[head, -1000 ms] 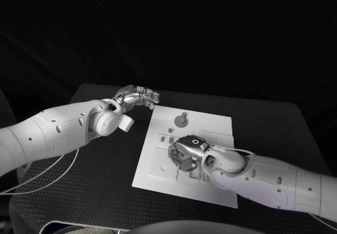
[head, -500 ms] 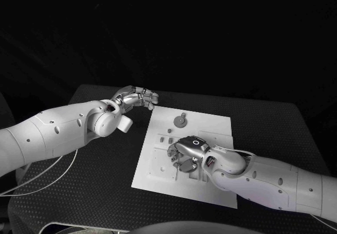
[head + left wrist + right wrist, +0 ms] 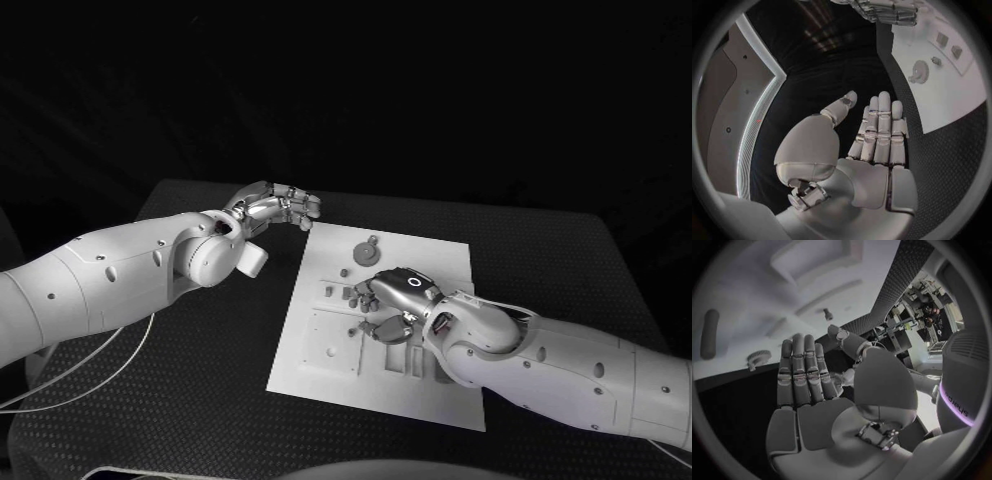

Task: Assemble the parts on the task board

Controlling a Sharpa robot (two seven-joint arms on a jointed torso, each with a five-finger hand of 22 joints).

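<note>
The white task board lies in the middle of the black bench, its long side running from about seven o'clock up to one o'clock in the head view. The right hand hovers over the middle of the board, its arm coming in from four o'clock; in the right wrist view its fingers lie stretched out flat side by side with the thumb set off to one side, and nothing is held in it. Its fingertips do not touch the board. At twelve o'clock from this hand, near the far end of the board, sits a small round part with a short stem; the left wrist view shows the same round part on the white plate. Other small parts stand in a cluster at about nine o'clock from the right hand, short and stubby in shape. The left hand hangs above the bench just beyond the board's far left corner, at about eleven o'clock from the board's centre. In the left wrist view its fingers are straight and close together, thumb apart, holding nothing, with the board's edge beside them.
</note>
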